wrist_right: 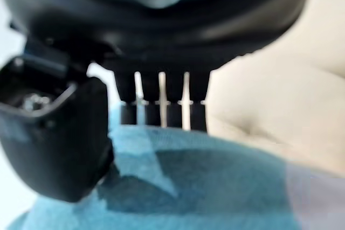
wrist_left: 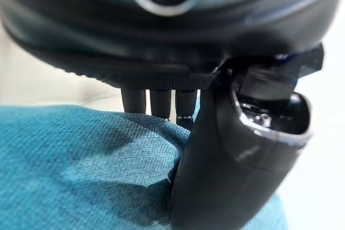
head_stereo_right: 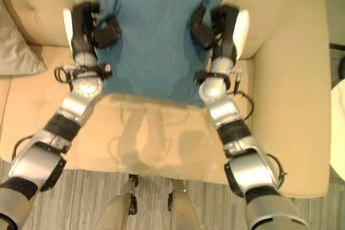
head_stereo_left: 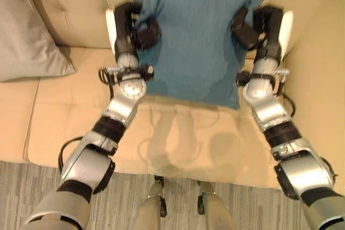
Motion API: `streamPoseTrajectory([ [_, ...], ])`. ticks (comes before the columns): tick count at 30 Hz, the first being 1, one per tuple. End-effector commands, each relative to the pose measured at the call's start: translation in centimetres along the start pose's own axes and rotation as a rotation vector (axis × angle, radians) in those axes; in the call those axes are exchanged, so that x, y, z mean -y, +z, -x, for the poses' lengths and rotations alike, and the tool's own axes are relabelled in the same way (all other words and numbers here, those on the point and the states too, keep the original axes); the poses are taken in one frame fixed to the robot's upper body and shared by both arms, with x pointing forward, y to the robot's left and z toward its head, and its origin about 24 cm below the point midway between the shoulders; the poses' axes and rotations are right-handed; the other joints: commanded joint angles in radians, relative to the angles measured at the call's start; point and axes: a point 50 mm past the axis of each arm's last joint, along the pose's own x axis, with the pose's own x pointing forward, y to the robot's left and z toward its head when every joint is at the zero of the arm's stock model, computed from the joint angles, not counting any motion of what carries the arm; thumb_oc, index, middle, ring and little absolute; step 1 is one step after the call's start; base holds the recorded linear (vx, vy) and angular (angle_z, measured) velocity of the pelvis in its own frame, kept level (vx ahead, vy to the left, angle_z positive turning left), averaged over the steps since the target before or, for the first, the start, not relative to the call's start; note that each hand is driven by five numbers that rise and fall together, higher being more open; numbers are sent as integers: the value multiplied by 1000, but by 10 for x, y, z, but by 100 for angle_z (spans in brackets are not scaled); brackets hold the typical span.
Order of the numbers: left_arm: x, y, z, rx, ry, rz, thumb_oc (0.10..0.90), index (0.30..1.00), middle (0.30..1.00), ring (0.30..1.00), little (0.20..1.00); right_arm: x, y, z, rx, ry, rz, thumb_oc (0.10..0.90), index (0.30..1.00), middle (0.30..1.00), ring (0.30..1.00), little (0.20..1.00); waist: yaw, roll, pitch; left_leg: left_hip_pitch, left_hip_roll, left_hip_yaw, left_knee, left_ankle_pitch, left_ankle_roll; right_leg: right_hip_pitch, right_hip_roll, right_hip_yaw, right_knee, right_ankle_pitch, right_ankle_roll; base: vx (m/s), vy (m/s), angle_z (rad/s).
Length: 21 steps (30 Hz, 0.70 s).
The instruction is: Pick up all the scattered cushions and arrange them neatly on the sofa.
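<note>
From the head, I'm pinching the blue cushion (head_stereo_left: 194,36) with my left hand (head_stereo_left: 141,32) and right hand (head_stereo_left: 249,30) in front of the sofa (head_stereo_left: 81,117) backrest — keeping both grips level. Long axis running up and down, upright. Wrist views — thumbs clamping fabric.

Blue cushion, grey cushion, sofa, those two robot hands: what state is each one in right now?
Blue cushion: upright in the air in front of the sofa back, held at both side edges.
Grey cushion: leaning in the sofa's left corner, untouched.
Sofa: seat bare in front of the cushions.
Left hand: thumb and fingers pinching the blue cushion's edge.
Right hand: pinching the opposite edge.
</note>
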Motion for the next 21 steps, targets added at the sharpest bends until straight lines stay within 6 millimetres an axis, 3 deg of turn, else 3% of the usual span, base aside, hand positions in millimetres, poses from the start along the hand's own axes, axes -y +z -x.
streamPoseTrajectory([
  [1,29,96,-19,414,-73,32,400,300,300,300,300,-4,105,-28,437,-94,-156,400,300,300,300,300,19,-24,-66,-10,-22,-18,0,-79,-46,-13,-11,16,57,-91,78,9,-27,9],
  [2,32,100,-24,416,-77,6,400,300,300,300,300,-4,110,-32,435,-107,-151,400,300,300,300,300,19,-21,-60,-18,-21,-18,0,-80,-49,-20,-9,16,57,-93,80,-22,-21,10],
  [3,33,106,-34,401,-100,-41,800,900,900,900,900,-2,115,-44,422,-120,-120,800,900,900,900,900,20,-15,-51,-39,-23,-19,0,-74,-52,-40,-7,19,56,-88,82,-24,-24,15],
  [5,32,109,-40,402,-110,-81,800,900,900,900,900,-2,116,-49,413,-119,-99,800,900,900,900,900,19,-11,-46,-50,-23,-18,0,-70,-55,-48,-6,19,53,-84,83,-28,-13,43],
  [9,30,95,-43,322,-138,-65,800,900,900,900,900,-5,105,-54,345,-77,-42,800,900,900,900,900,13,-2,-31,-75,-25,-22,0,-61,-59,-68,0,17,38,-71,88,-15,-19,-16],
  [12,27,67,-36,250,-170,-112,800,900,900,900,900,-9,85,-47,297,-21,2,800,900,900,900,900,11,-4,-23,-73,-24,-20,0,-58,-62,-64,5,18,33,-71,86,-7,-19,0],
  [13,27,67,-36,250,-170,-112,800,900,900,900,900,-9,85,-47,297,-21,2,800,900,900,900,900,11,-4,-24,-76,-25,-20,0,-54,-62,-67,4,18,32,-67,86,-3,-13,42],
  [14,23,47,-32,189,-170,-133,800,900,900,900,900,-12,74,-41,268,2,13,800,900,900,900,900,10,-7,-18,-69,-24,-19,0,-59,-63,-58,6,17,35,-74,84,-15,-9,30],
  [15,20,40,-31,170,-167,-143,800,900,900,900,900,-13,67,-37,253,14,18,800,900,900,900,900,9,-7,-17,-72,-25,-20,0,-54,-63,-62,6,18,35,-71,83,-2,-8,-6],
  [17,7,14,-25,96,-153,-180,800,900,900,900,900,-17,45,-23,202,50,24,800,900,900,900,900,8,-8,-9,-63,-22,-19,0,-55,-65,-56,8,17,37,-75,81,-32,-4,-30],
  [21,-20,-13,-20,26,-113,-222,800,900,900,900,900,-14,20,-8,145,88,33,800,900,900,900,900,8,-7,-5,-45,-19,-14,0,-58,-67,-36,10,14,32,-77,78,-36,2,-4],
])
